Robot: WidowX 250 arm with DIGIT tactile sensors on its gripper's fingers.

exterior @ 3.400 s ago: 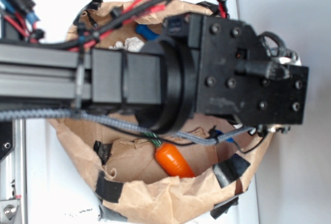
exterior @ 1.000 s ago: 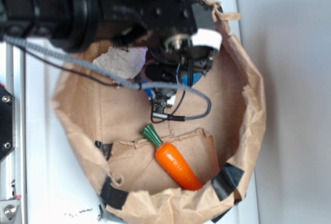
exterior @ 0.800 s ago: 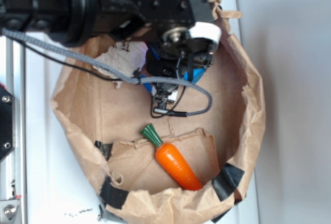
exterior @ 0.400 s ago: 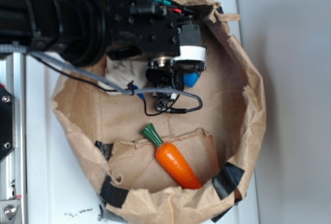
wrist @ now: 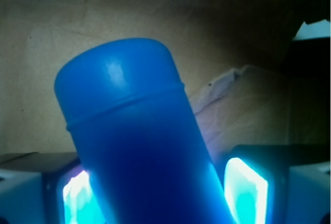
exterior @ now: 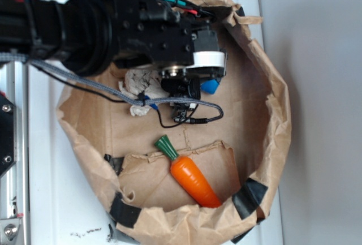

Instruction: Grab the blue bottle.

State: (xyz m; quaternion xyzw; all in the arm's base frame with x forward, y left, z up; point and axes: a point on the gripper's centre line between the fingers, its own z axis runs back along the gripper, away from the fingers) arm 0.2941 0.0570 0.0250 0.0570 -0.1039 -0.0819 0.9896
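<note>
The blue bottle point(exterior: 210, 86) lies mostly hidden under my gripper point(exterior: 181, 91) inside the brown paper bag; only a blue end shows on the right and a small blue bit on the left. In the wrist view the bottle point(wrist: 134, 141) fills the middle, tilted, with its rounded end pointing away. It sits between the glowing pads point(wrist: 245, 190) of my gripper point(wrist: 163, 193). The jaws stand close against its sides, shut on it. The bag floor shows beyond the bottle.
An orange toy carrot point(exterior: 191, 178) with a green top lies in the bag's lower part. The crumpled bag wall point(exterior: 278, 137) rings everything, with black tape patches point(exterior: 249, 197). Crumpled white paper point(exterior: 138, 81) lies left of the gripper. A grey cable point(exterior: 198, 109) hangs below it.
The arm has swung away from the camera and into the bag. Over the last second the gripper shifted slightly left and down with the bottle between its jaws, uncovering the white paper.
</note>
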